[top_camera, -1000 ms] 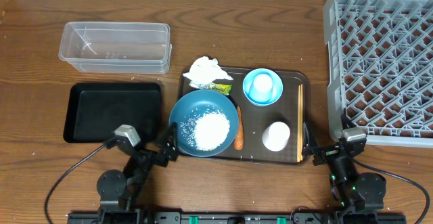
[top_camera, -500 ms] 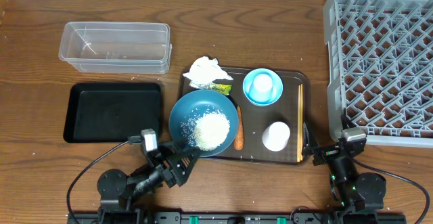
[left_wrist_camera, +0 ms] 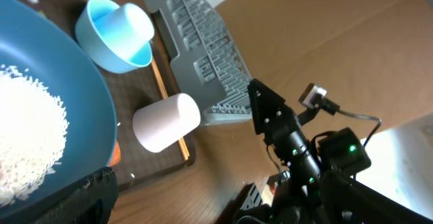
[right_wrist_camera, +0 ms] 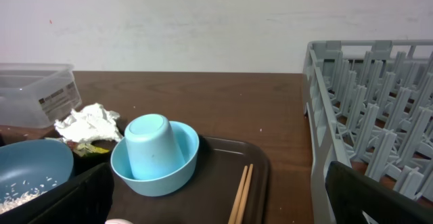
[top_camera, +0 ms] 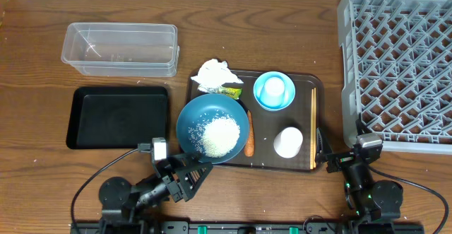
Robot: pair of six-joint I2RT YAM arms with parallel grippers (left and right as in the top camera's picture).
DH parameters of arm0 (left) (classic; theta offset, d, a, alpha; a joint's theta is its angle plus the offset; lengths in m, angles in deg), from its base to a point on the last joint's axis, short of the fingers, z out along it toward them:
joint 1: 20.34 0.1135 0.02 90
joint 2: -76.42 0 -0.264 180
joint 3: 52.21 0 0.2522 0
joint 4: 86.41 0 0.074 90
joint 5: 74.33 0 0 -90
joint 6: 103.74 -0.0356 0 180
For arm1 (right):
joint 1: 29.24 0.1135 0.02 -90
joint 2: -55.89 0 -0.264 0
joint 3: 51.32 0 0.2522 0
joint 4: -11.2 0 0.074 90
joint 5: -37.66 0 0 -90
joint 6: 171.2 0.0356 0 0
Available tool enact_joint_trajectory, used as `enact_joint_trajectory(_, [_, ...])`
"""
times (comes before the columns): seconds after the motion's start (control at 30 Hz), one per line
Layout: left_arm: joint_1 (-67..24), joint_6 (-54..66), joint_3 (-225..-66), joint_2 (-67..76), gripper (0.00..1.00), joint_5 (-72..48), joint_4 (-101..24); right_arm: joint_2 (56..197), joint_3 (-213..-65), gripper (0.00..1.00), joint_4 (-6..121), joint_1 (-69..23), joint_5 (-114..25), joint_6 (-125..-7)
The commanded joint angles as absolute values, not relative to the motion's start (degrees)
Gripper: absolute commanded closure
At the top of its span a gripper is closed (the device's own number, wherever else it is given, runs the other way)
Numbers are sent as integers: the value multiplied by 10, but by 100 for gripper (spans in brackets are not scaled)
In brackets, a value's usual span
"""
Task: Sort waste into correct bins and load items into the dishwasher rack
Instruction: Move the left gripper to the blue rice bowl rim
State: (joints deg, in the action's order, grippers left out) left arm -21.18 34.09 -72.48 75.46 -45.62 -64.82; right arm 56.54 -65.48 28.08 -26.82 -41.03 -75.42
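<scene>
The large teal-blue bowl (top_camera: 194,117) holding the rice (top_camera: 220,136) sits on the left of the brown serving tray. The carrot (top_camera: 248,143) lies beside it. The tissue (top_camera: 215,72) and wrapper (top_camera: 229,90) are at the tray's back left. The light-blue bowl (top_camera: 274,101) holds an upturned light-blue cup. The white cup (top_camera: 288,142) and chopsticks (top_camera: 314,128) are at the right. My left gripper (top_camera: 192,172) is open at the teal bowl's front rim, rolled sideways; neither finger touches the bowl (left_wrist_camera: 40,82). My right gripper (top_camera: 332,162) is open and empty by the tray's front right corner.
The black tray (top_camera: 116,116) and clear tub (top_camera: 120,49) stand to the left. The grey rack (top_camera: 399,64) fills the right side. The brown serving tray (top_camera: 261,124) is in the middle. The right wrist view shows the light-blue bowl (right_wrist_camera: 152,176), chopsticks (right_wrist_camera: 240,193) and rack wall (right_wrist_camera: 325,136).
My left arm has swung from the teal bowl's left side round to its front rim and rolled over. The rice heap has not moved. The right arm has not moved.
</scene>
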Motion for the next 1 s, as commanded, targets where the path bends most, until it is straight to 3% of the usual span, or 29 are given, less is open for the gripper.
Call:
enact_joint_trajectory(0.0, [-210, 307, -798, 735, 2, -420, -609, 563, -654, 1, 283, -273, -414, -761])
enact_joint_trajectory(0.23, [-210, 103, -971, 579, 2, -204, -319, 563, -654, 1, 283, -273, -414, -761])
enact_joint_trajectory(0.37, [-213, 54, -1090, 466, 2, -196, -222, 563, -654, 1, 283, -273, -414, -761])
enact_joint_trajectory(0.67, [-294, 13, -1261, 342, 2, -90, -134, 563, -654, 1, 284, -273, -414, -761])
enact_joint_trajectory(0.97, [-498, 57, -1262, 276, 2, 64, -135, 563, -654, 1, 284, -273, -414, -761])
